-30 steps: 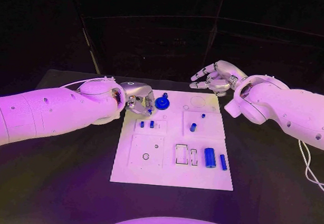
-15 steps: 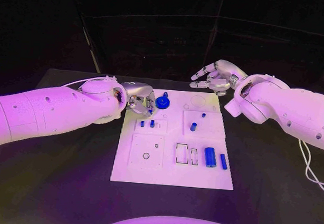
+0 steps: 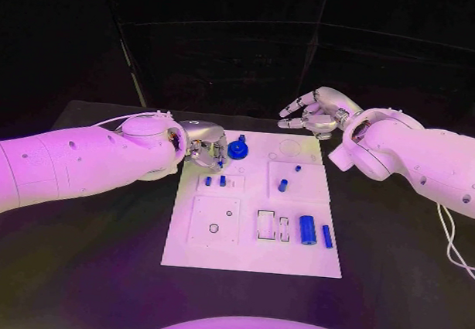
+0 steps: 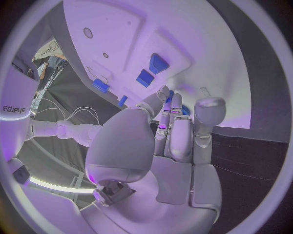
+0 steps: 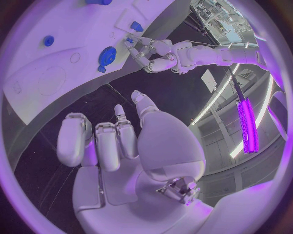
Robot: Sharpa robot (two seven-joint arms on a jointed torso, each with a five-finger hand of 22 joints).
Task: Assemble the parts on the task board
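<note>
The left robot hand (image 3: 205, 146) holds a small blue part beside the blue gear (image 3: 238, 150) on the task board (image 3: 252, 251). The right robot hand (image 3: 318, 112) hangs beyond the board, loosely spread and empty. Several blue parts (image 3: 308, 230) lie loose, so most assembly seems left.

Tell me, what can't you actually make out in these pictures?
- Head view: the shape of the small blue part in the left hand; the hand's own fingers hide most of it.
- Left wrist view: the gear is mostly hidden behind the fingers.
- Head view: the small pegs on the task board are too small to tell shape.
- Right hand: its palm faces away.
</note>
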